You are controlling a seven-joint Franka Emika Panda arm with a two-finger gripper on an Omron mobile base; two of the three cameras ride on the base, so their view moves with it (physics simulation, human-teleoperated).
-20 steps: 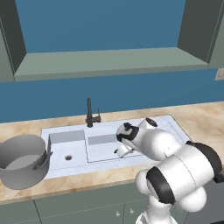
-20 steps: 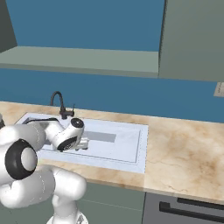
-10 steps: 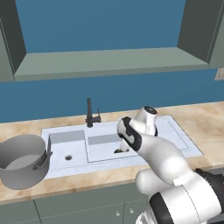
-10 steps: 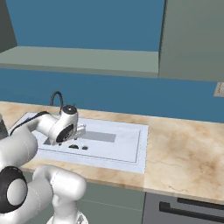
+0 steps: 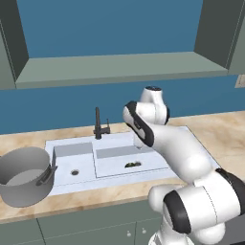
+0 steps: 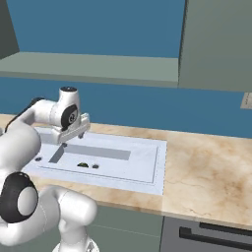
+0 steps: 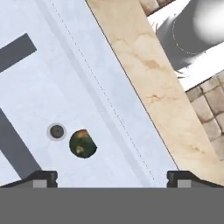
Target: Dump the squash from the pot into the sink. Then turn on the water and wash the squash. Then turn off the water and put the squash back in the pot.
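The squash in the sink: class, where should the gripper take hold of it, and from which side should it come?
Probably from straight above, closing across the narrower middle of the squash. It lies low and loose on the flat floor of the sink's larger basin, just beside the round drain. The open gripper hangs above it, empty.

The squash [image 7: 82, 143] lies in the sink [image 5: 158, 158] beside a drain [image 7: 57, 131], the pot [image 5: 24, 182] on the counter [image 5: 225, 129] left of it
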